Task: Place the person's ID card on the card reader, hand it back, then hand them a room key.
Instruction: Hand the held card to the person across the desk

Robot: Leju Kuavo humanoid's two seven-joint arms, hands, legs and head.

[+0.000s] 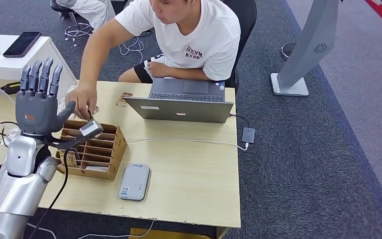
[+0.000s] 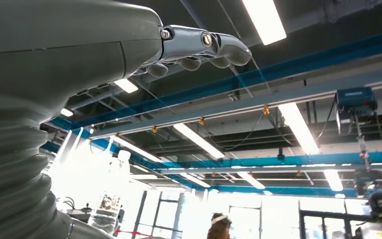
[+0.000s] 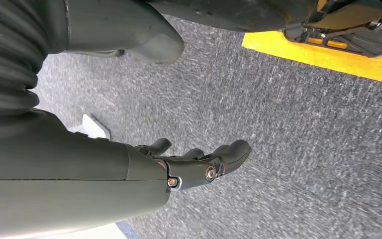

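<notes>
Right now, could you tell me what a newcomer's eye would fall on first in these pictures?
The robot's left hand stands raised at the near left of the table, fingers upright and apart, holding nothing. Just beyond it a seated person's hand reaches over the wooden slotted box. An open laptop sits before the person, and a grey card reader lies near the front edge.

Left robot hand [image 1: 40, 102] raised, fingers spread
</notes>
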